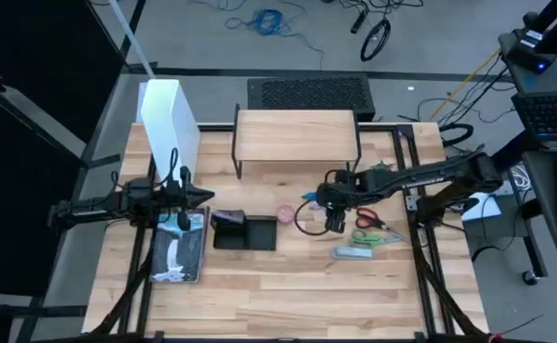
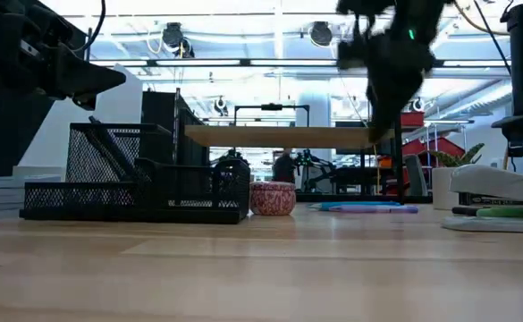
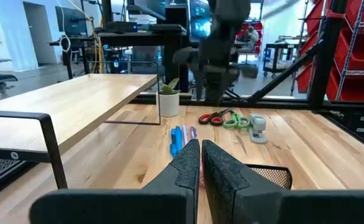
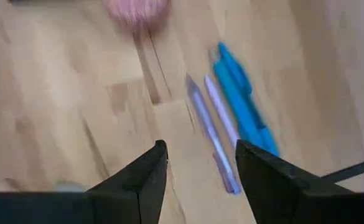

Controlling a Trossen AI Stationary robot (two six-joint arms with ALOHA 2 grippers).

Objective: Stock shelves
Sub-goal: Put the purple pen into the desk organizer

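The shelves (image 1: 297, 136) are a low light-wood riser on black legs at the table's far middle, with nothing on top. Blue pens (image 4: 244, 106) and purple pens (image 4: 210, 127) lie flat on the table in front of the riser. My right gripper (image 4: 200, 171) hangs open above them, pointing down, clear of the table in the low view (image 2: 382, 125). A small pink round pot (image 1: 286, 213) stands beside the pens. My left gripper (image 3: 200, 163) is shut on nothing, held level above a book (image 1: 181, 248) at the left.
A black mesh organizer tray (image 1: 245, 232) sits between the two grippers. A tall white file box (image 1: 169, 116) stands at the far left. Red scissors (image 1: 368, 221), green scissors (image 1: 378, 238) and a stapler (image 1: 352, 253) lie right of the right gripper. A small potted plant (image 3: 168, 99) stands near the riser.
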